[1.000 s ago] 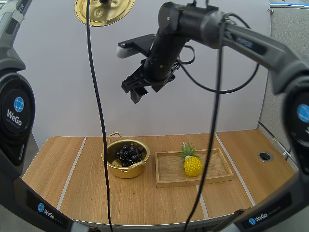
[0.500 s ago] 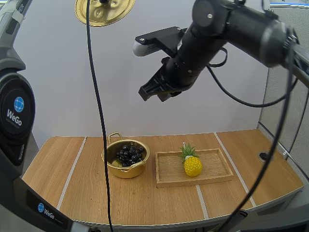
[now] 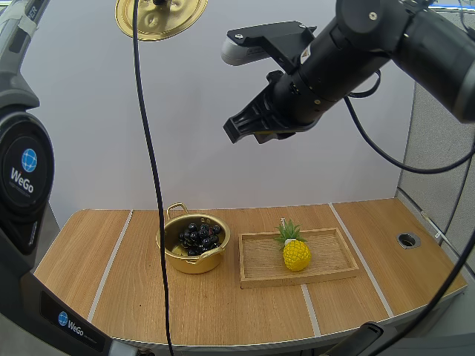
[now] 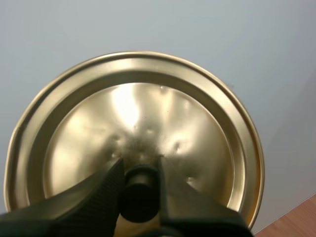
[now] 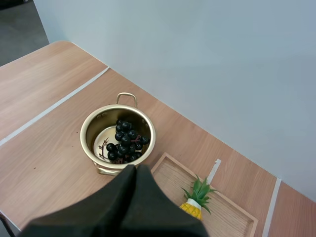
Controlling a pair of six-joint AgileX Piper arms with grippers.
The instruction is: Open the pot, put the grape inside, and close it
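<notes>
I log: left gripper (image 4: 139,165) clamped on the gold lid's (image 4: 133,108) knob (image 4: 140,193), upper left in high view; right gripper (image 3: 249,130) closed empty, upper centre; grapes (image 3: 199,237) inside open pot (image 3: 194,264), lower left-centre.

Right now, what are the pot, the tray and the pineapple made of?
The pot looks like metal with a shiny gold finish: it glints. The tray looks like matte wood, with visible grain. The pineapple is probably plastic, glossy and bright yellow.
</notes>
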